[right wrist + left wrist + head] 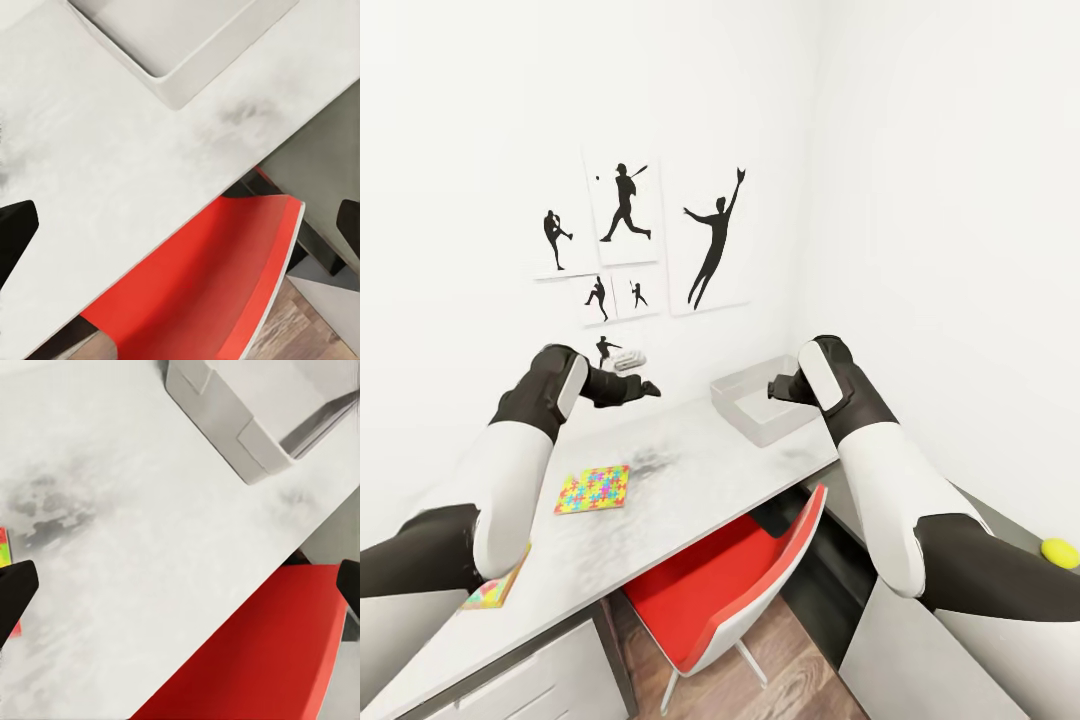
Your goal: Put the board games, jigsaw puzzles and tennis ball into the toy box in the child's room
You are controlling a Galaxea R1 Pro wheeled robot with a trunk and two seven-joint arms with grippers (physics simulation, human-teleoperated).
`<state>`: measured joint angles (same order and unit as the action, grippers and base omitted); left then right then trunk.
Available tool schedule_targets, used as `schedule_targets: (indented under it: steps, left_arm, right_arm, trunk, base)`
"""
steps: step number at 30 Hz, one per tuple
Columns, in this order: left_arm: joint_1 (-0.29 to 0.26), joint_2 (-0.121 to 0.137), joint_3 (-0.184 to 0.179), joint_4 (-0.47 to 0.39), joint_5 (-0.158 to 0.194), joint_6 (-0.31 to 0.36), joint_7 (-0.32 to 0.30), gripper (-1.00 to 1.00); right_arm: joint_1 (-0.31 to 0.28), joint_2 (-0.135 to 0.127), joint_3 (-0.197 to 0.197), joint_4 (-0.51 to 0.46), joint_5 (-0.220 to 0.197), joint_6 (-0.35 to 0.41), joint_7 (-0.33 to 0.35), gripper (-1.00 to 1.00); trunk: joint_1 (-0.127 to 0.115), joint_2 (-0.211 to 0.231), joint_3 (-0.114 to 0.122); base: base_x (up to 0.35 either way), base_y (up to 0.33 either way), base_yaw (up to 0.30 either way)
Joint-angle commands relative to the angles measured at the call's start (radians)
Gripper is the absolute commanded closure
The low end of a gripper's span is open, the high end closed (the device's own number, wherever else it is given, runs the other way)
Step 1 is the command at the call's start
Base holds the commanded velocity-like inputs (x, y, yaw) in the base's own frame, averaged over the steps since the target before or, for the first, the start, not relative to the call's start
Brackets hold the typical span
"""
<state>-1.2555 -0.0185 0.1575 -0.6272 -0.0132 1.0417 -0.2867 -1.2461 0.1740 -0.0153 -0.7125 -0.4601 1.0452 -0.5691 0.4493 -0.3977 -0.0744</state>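
Table (700, 470) — toy box (755, 415) at far corner, jigsaw puzzle (593, 489) nearer, red chair (730, 580) beneath; left gripper (180, 585) and right gripper (180, 225) both released, hovering

A multicolour jigsaw puzzle (592, 489) lies flat on the pale table (690, 470), with a second (495, 588) at its 7 o'clock. The empty grey toy box (765, 402) sits at 2 o'clock; a yellow tennis ball (1059, 551) rests on the lower section.
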Motion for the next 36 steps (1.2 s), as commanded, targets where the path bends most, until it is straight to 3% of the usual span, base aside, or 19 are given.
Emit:
schedule_targets:
  steps: [1, 7, 15, 24, 36]
  left_arm:
    - [-0.006, -0.001, 0.006, 0.0, -0.002, 0.005, -0.002, -1.0]
    - [-0.054, -0.007, 0.004, 0.009, -0.003, 0.005, -0.002, -1.0]
    - [-0.133, -0.034, 0.002, 0.082, -0.005, 0.005, -0.002, -1.0]
    - [-0.151, -0.052, 0.001, 0.111, -0.005, 0.005, -0.002, -1.0]
    - [-0.153, -0.047, -0.002, 0.114, -0.005, 0.005, -0.002, -1.0]
  right_arm:
    - [-0.001, 0.0, -0.002, -0.001, -0.009, 0.002, -0.009, -1.0]
    - [-0.001, 0.0, -0.002, -0.001, -0.007, 0.002, -0.009, -1.0]
    - [-0.001, 0.0, -0.002, -0.023, -0.008, 0.002, -0.009, -1.0]
    - [0.0, 0.0, -0.002, -0.036, -0.009, 0.002, -0.009, -1.0]
    - [0.002, 0.0, -0.002, -0.038, -0.009, 0.002, -0.009, -1.0]
  trunk:
    - [0.001, -0.002, -0.002]
    - [0.001, -0.002, -0.002]
    - [0.001, -0.002, -0.002]
    - [0.001, -0.002, -0.002]
    - [0.001, -0.002, -0.002]
  base:
    - [0.0, 0.0, 0.0]
    - [0.0, 0.0, 0.0]
    - [0.0, 0.0, 0.0]
    - [0.0, 0.0, 0.0]
    - [0.0, 0.0, 0.0]
